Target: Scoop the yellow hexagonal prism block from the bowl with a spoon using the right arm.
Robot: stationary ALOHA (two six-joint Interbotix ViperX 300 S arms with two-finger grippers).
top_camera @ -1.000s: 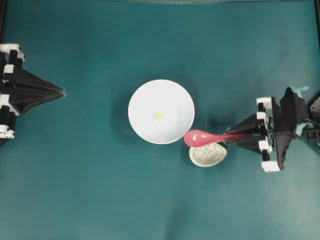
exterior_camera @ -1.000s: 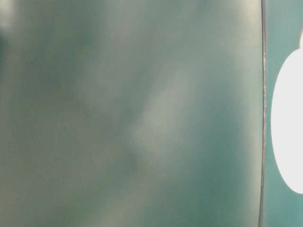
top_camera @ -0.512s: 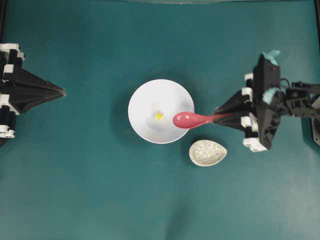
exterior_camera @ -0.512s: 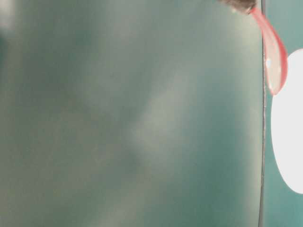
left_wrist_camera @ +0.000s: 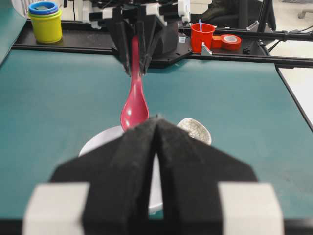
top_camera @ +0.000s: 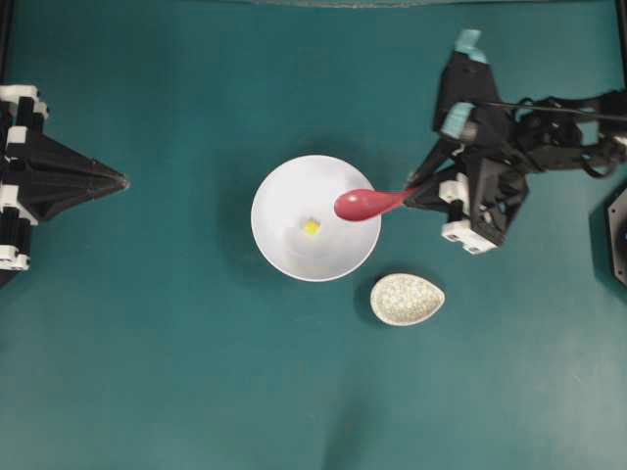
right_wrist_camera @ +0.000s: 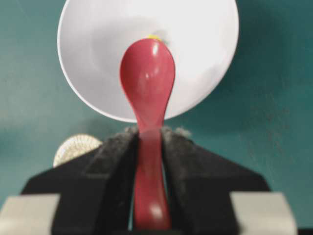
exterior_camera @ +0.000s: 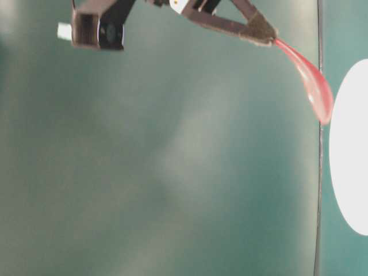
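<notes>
The white bowl sits mid-table with the tiny yellow hexagonal prism block inside it. My right gripper is shut on the handle of the pink-red spoon, whose scoop hangs over the bowl's right rim, above and right of the block. In the right wrist view the spoon points into the bowl and covers most of the block. The spoon also shows in the table-level view, raised in the air. My left gripper is shut and empty at the left edge.
A small speckled beige oval dish lies just right of and below the bowl. In the left wrist view a yellow cup stack, a red cup and a tape roll stand beyond the table's far edge.
My right gripper has lifted the spoon off the speckled dish and carried it up and left; its scoop now hangs over the bowl's right rim. The left arm has not moved.
</notes>
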